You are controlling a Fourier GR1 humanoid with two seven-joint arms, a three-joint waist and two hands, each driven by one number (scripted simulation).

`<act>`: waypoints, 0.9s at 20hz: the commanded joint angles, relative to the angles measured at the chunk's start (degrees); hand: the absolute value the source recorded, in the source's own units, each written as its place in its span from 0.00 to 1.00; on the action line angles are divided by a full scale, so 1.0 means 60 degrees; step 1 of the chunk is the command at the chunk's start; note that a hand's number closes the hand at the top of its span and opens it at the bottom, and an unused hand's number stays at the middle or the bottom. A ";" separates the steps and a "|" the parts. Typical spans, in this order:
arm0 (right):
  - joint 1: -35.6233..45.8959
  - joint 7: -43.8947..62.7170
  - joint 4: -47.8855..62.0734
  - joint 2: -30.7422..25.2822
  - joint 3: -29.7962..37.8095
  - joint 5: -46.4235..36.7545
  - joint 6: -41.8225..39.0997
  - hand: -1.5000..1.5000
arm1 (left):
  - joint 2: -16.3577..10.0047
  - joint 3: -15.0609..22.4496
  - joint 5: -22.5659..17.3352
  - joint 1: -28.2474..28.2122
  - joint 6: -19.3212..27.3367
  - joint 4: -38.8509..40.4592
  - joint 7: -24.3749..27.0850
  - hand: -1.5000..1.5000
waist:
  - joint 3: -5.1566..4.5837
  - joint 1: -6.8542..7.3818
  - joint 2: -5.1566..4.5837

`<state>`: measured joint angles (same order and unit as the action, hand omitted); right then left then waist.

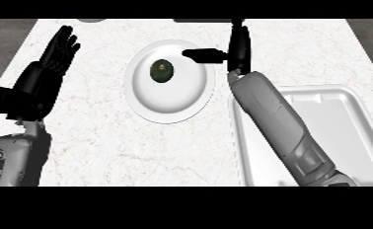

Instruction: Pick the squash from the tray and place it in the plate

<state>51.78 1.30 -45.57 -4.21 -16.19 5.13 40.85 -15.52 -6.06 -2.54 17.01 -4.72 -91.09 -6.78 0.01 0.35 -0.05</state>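
Squash [162, 71] lies on the plate [182, 108], stem end pointing up; right hand [239, 49] beside it, fingers straight; left hand [55, 57] spread

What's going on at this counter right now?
The small dark green squash lies on the round white plate, and neither hand touches it. The robot's right hand is open beside the plate's far right rim, thumb pointing over the plate, with its forearm crossing the white rectangular tray. The left hand rests open at the left side of the pale marbled counter.
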 commanded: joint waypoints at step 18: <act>-0.4850 0.0171 -0.5296 -0.3045 0.1180 -0.0828 -0.2827 0.00 | 0.0131 -0.0193 0.0190 -0.0405 -0.0111 -0.0989 -0.0565 0.50 | -0.0002 -0.0063 0.0022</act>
